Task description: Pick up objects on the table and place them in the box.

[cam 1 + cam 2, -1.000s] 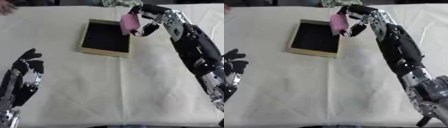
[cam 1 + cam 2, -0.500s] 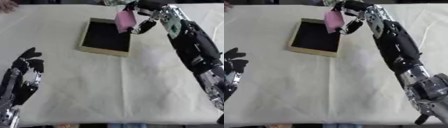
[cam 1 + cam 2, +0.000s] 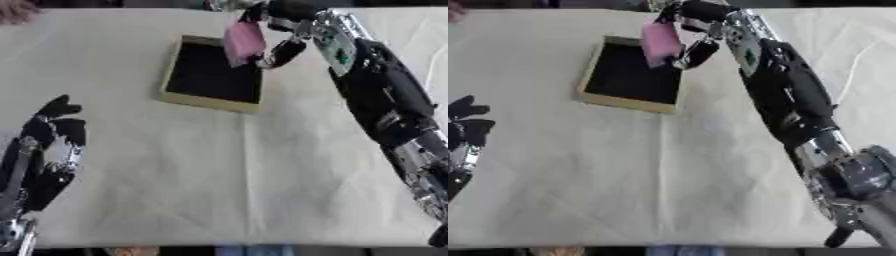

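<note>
Now the right hand [image 3: 284,35] holds a pink object [image 3: 243,41] pinched in its fingers, hanging over the box's [image 3: 210,101] right edge; next, I'd guess, lower and release inside

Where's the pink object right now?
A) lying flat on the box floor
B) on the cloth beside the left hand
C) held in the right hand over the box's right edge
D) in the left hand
C: the pink object is pinched in the right hand, hanging over the right edge of the box, while the left hand rests open and empty at the lower left.
</note>
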`<act>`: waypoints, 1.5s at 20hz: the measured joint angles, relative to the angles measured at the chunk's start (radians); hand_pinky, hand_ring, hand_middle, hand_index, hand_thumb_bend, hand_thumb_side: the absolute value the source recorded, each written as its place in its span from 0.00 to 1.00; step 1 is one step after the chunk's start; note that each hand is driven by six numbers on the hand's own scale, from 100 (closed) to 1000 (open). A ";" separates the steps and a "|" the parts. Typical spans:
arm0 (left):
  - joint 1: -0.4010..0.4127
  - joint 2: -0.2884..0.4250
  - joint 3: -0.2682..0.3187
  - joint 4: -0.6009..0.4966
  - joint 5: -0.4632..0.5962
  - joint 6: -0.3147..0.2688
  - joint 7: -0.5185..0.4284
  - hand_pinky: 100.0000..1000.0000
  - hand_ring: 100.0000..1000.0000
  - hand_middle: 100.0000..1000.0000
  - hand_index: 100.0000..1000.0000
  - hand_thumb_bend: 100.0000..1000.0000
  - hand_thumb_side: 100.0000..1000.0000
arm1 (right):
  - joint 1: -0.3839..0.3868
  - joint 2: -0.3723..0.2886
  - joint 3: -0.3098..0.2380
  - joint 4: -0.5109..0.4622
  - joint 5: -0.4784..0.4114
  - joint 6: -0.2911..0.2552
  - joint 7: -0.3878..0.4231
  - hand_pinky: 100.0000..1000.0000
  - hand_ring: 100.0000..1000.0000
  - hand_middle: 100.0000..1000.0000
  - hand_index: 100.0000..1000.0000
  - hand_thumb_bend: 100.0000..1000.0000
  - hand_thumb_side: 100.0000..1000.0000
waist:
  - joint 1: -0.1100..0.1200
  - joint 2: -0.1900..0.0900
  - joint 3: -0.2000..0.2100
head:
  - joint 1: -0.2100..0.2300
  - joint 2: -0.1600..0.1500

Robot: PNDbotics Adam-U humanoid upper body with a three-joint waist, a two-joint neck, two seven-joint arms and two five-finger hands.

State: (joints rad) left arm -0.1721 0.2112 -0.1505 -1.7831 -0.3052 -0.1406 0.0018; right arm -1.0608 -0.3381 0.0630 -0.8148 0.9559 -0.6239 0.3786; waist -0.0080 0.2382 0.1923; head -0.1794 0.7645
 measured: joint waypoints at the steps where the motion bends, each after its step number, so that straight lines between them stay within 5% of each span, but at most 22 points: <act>1: -0.001 0.000 0.000 0.000 0.001 0.000 0.000 0.72 0.69 0.74 0.93 0.13 0.69 | 0.001 0.004 0.000 0.000 0.001 0.001 0.001 0.86 0.82 0.77 0.62 0.01 0.17 | 0.000 0.001 0.000 | 0.000 0.000; 8: -0.003 -0.008 0.000 0.000 0.002 0.000 0.000 0.72 0.69 0.74 0.93 0.13 0.69 | 0.011 0.019 -0.001 0.013 0.007 0.008 0.007 0.85 0.81 0.77 0.79 0.07 0.21 | 0.000 0.004 0.005 | -0.005 0.000; 10: -0.003 -0.008 0.000 0.000 0.002 0.000 0.000 0.72 0.69 0.74 0.93 0.13 0.69 | 0.014 0.023 -0.001 0.016 0.010 0.009 0.009 0.86 0.82 0.78 0.92 0.17 0.27 | 0.001 0.005 0.005 | -0.005 0.000; 13: -0.003 -0.008 0.000 0.000 0.002 0.000 0.000 0.72 0.69 0.74 0.93 0.14 0.69 | 0.018 0.026 0.001 0.019 0.010 0.011 0.014 0.87 0.83 0.80 0.99 0.26 0.32 | 0.001 0.006 0.004 | -0.004 0.000; 30: -0.002 -0.008 0.000 0.000 0.002 0.001 0.001 0.72 0.69 0.74 0.93 0.14 0.69 | 0.026 -0.005 0.017 -0.040 -0.004 0.011 -0.130 0.88 0.87 0.85 1.00 0.36 0.32 | 0.008 0.008 -0.016 | 0.004 0.000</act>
State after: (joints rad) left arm -0.1744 0.2028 -0.1501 -1.7835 -0.3036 -0.1398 0.0025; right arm -1.0343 -0.3432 0.0805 -0.8546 0.9523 -0.6128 0.2483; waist 0.0003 0.2463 0.1760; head -0.1757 0.7647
